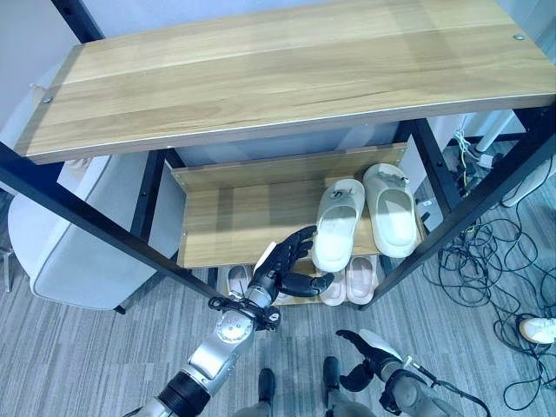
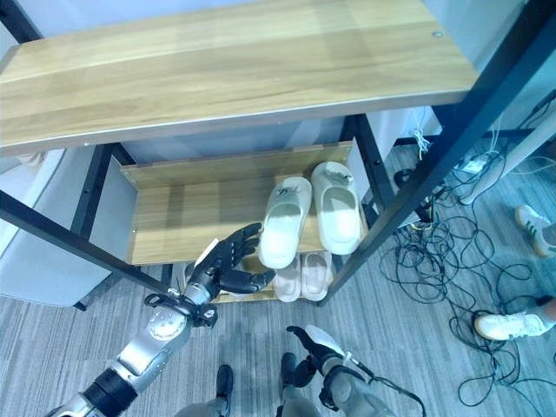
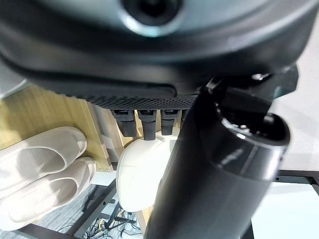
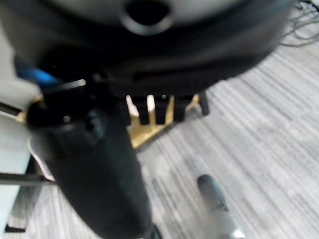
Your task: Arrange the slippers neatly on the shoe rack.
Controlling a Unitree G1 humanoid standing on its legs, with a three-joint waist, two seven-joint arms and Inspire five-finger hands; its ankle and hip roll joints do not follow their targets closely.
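Two cream slippers lie on the middle shelf (image 1: 234, 217) of the rack. The right slipper (image 1: 391, 208) lies straight. The left slipper (image 1: 339, 224) is angled, with its heel (image 3: 142, 174) over the shelf's front edge. My left hand (image 1: 285, 261) is open just left of that heel, fingers stretched toward it and thumb below; I cannot tell if they touch. My right hand (image 1: 372, 358) hangs low near the floor, fingers relaxed and holding nothing.
A pink pair (image 1: 358, 280) and another pale slipper (image 1: 236, 280) sit on the lowest shelf. The wide top board (image 1: 287, 69) and black frame bars (image 1: 104, 226) overhang the work. Cables (image 1: 486, 252) and white shoes (image 2: 499, 326) lie on the floor at the right.
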